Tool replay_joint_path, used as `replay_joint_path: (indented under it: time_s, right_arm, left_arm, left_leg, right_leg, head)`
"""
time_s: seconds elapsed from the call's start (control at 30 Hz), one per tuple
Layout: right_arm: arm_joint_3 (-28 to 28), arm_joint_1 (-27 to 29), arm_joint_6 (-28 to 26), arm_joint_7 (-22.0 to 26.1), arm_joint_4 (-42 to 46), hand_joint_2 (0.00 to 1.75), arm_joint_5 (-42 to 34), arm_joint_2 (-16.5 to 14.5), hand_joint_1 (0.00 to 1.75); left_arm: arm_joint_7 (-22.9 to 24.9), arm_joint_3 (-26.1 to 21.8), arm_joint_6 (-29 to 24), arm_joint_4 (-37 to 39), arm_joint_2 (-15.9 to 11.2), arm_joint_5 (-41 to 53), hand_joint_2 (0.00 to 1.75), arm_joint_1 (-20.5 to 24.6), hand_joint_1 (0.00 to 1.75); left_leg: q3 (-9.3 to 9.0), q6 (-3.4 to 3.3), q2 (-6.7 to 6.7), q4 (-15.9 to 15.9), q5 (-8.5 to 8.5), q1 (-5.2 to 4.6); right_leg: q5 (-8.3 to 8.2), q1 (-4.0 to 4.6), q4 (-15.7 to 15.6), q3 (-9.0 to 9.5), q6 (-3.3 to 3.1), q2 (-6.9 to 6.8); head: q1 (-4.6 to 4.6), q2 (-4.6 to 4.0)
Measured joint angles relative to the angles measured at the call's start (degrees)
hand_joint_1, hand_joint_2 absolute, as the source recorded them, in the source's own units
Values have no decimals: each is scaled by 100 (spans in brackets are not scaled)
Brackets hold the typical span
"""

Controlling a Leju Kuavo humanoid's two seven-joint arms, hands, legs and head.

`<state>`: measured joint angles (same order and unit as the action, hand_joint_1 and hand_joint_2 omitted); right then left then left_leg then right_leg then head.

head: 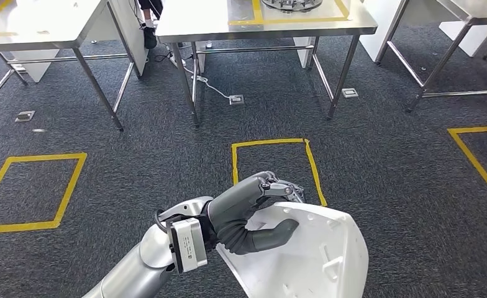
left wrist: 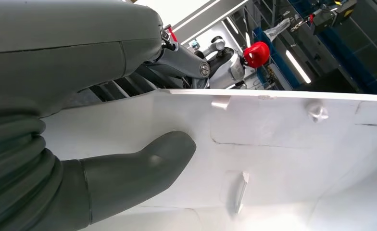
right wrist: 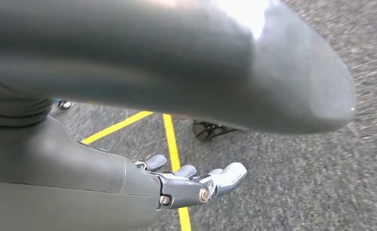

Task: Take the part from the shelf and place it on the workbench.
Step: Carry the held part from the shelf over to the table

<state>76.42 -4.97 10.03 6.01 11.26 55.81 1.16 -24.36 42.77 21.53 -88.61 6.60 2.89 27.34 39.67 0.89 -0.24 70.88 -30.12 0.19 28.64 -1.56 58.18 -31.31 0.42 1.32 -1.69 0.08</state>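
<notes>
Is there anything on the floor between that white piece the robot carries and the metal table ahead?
Nothing visible blocks the way. The left hand grips the white moulded plastic part; between it and the steel workbench lies dark carpet with flat yellow tape squares. A loose white cable lies under the bench.

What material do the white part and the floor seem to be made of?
White part: probably moulded plastic, with a smooth, slightly glossy skin and raised clips, gripped by the left hand. Floor: likely dark speckled carpet with a rough, matte weave, marked with yellow tape.
</notes>
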Motion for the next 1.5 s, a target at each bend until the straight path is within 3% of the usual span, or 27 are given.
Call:
replay_joint_path:
  time_s: [0.03,0.1,0.2,0.27,0.3,0.37,0.4,0.43,0.47,0.53,0.6,0.67,0.77,0.83,0.9,0.93,0.97,1.03,1.1,1.2,1.3,1.33,1.4,1.43,1.47,1.5]
  right_arm:
    - [33,-5,5,0,0,0,-31,-4,0]
    - [94,-24,17,-1,0,0,-80,-11,0]
    - [153,-29,27,-1,0,0,-125,-14,0]
    - [191,-32,36,-1,0,0,-144,-17,0]
    - [205,-40,40,-1,0,0,-152,-19,0]
    - [228,-52,43,0,0,0,-165,-20,0]
    - [237,-48,42,-1,0,0,-168,-20,0]
    - [245,-36,43,-2,0,0,-168,-20,0]
    - [251,-24,46,-3,0,0,-167,-20,0]
    - [256,-13,60,-8,0,0,-169,-19,0]
    - [259,-24,77,-19,0,0,-173,-17,0]
    - [261,-31,90,-26,0,0,-177,-18,0]
    - [263,-23,95,-28,0,0,-182,-18,0]
    - [264,-28,94,-29,0,0,-185,-18,0]
    - [265,-31,94,-41,0,0,-185,-18,0]
    - [267,-27,94,-51,0,0,-185,-18,0]
    - [268,-23,94,-62,0,0,-185,-18,0]
    - [268,-22,94,-74,0,0,-185,-19,0]
    - [268,-37,95,-72,0,0,-185,-27,0]
    - [268,-40,89,-69,0,0,-185,-36,0]
    - [268,-39,80,-60,0,0,-178,-40,0]
    - [268,-49,79,-42,0,0,-172,-42,0]
    - [268,-62,72,-2,1,0,-153,-43,0]
    - [268,-56,71,8,2,0,-142,-42,0]
    - [268,-44,74,8,2,0,-129,-42,0]
    - [268,-33,82,3,2,0,-110,-42,0]
  left_arm:
    - [1,0,0,-2,-1,3,175,2,175]
    - [4,0,0,-7,-1,8,175,5,175]
    - [8,0,0,-18,13,17,175,10,175]
    - [15,0,0,-31,31,20,175,20,175]
    - [19,0,0,-36,39,21,175,23,175]
    - [28,0,0,-36,40,26,175,20,175]
    - [33,0,0,-36,40,28,175,13,175]
    - [39,0,-1,-36,39,31,175,7,175]
    - [45,0,-2,-36,40,33,175,4,175]
    - [54,0,-7,-38,41,36,175,3,175]
    - [60,0,-14,-40,39,42,175,4,175]
    - [63,0,-22,-46,37,51,175,6,175]
    - [66,-1,-32,-67,40,57,175,16,175]
    - [67,-1,-37,-74,30,58,175,19,175]
    - [67,0,-39,-74,11,58,175,-1,175]
    - [67,0,-39,-74,3,58,175,-13,175]
    - [67,0,-39,-74,-2,58,175,-20,175]
    - [67,-1,-39,-75,-4,59,175,-21,175]
    - [68,-1,-39,-75,-10,60,175,-19,175]
    - [71,0,-39,-90,-4,62,175,-8,175]
    - [74,0,-39,-114,29,67,175,9,175]
    - [76,0,-39,-116,36,69,175,11,175]
    - [83,0,-39,-115,37,73,175,7,175]
    - [88,0,-39,-115,36,76,175,0,175]
    - [95,0,-38,-115,36,80,175,-3,175]
    - [103,0,-38,-115,37,84,175,-4,175]
  left_leg:
    - [-145,-18,-49,-412,255,2]
    - [-378,-62,-151,-1025,491,-1]
    - [-442,-160,-173,-1155,429,-16]
    - [-511,-241,-124,-1203,407,-3]
    - [-554,-277,-88,-1226,391,6]
    - [-619,-323,-14,-1231,328,-6]
    - [-650,-330,16,-1228,290,-12]
    - [-689,-329,42,-1223,249,-16]
    - [-740,-322,65,-1218,203,-17]
    - [-864,-292,119,-1210,96,-19]
    - [-952,-237,165,-1203,-12,-50]
    - [-1005,-175,207,-1228,-84,-81]
    - [-1045,-78,197,-1129,-208,-73]
    - [-760,-18,103,-548,-459,-49]
    - [-249,13,67,241,-696,-36]
    - [-65,16,64,449,-672,-34]
    - [15,10,61,439,-523,-32]
    - [-133,-34,7,-204,51,-32]
    - [-375,-89,-127,-912,430,-41]
    - [-479,-164,-179,-1154,426,-69]
    - [-588,-265,-107,-1261,418,-42]
    - [-628,-290,-71,-1283,403,-32]
    - [-683,-318,-11,-1284,340,-36]
    - [-714,-319,11,-1278,300,-37]
    - [-753,-313,24,-1273,258,-36]
    - [-805,-301,34,-1267,212,-31]
  right_leg:
    - [36,-5,0,37,22,27]
    - [99,-2,8,56,90,79]
    - [140,-28,-25,53,206,126]
    - [232,-32,145,2,259,66]
    - [344,-26,404,-125,274,19]
    - [628,-10,1183,-590,289,-47]
    - [689,-7,1502,-822,292,-53]
    - [635,-5,1639,-971,290,-56]
    - [461,-3,1551,-1006,282,-65]
    - [-73,5,825,-774,252,-163]
    - [-337,44,211,-520,190,-288]
    - [-297,82,87,-454,117,-293]
    - [-244,43,63,-364,20,-199]
    - [-200,21,51,-287,-39,-148]
    - [-141,22,51,-231,-61,-82]
    - [-108,22,52,-194,-58,-44]
    - [-73,22,52,-147,-50,0]
    - [5,21,51,-30,-25,90]
    - [87,31,58,39,26,169]
    - [151,6,22,50,141,244]
    - [272,-6,246,-23,231,110]
    - [393,-3,542,-178,251,30]
    - [653,4,1306,-666,288,-50]
    - [675,2,1562,-870,300,-58]
    - [575,0,1611,-975,307,-63]
    - [366,-3,1433,-956,310,-73]
  head:
    - [-3,0]
    - [-7,-1]
    - [-6,0]
    - [5,1]
    - [15,1]
    - [34,1]
    - [37,1]
    - [38,1]
    - [41,1]
    - [49,1]
    - [59,1]
    - [61,0]
    - [48,0]
    - [25,1]
    - [10,1]
    - [10,1]
    - [9,1]
    - [4,1]
    - [2,-1]
    - [-2,0]
    - [15,1]
    - [26,1]
    - [41,1]
    - [43,0]
    - [45,0]
    - [47,0]
